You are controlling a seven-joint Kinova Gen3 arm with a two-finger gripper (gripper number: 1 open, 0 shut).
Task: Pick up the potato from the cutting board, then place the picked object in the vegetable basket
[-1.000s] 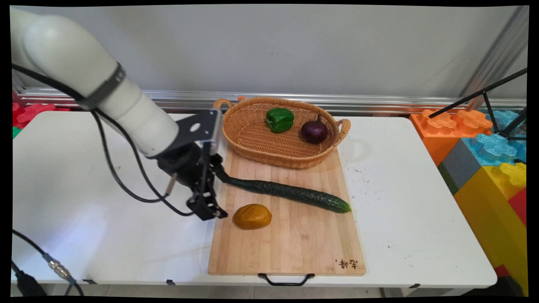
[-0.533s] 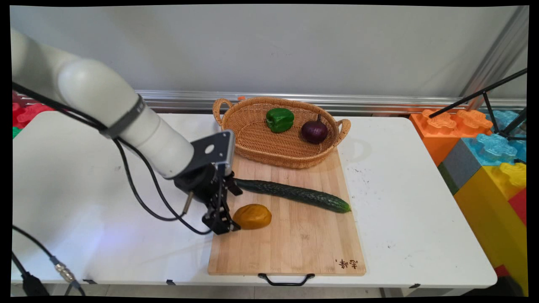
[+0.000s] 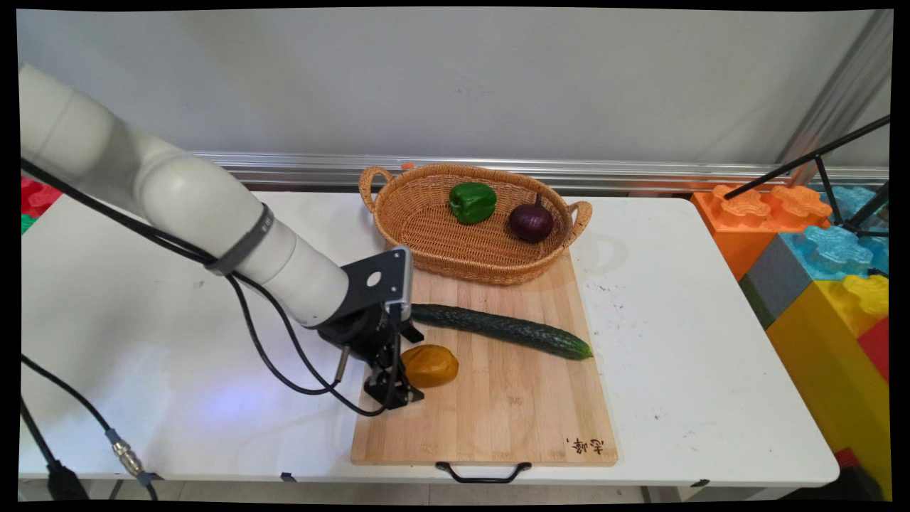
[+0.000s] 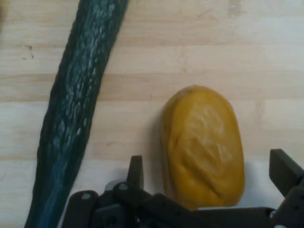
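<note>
Black two-finger claw point(image 4: 209, 178) is spread apart, straddling the near end of the wrinkled yellow-orange oval lump point(image 4: 204, 145) on the light wooden cutting board point(image 3: 512, 398), beside the long dark-green cucumber point(image 4: 71, 123). Lump looks light, maybe soft; grip across its short width.

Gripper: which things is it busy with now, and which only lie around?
In use: gripper, open, its fingers either side of the yellow-brown potato on the cutting board.

Lying about: cucumber beside it; green pepper and red onion in the basket.
</note>
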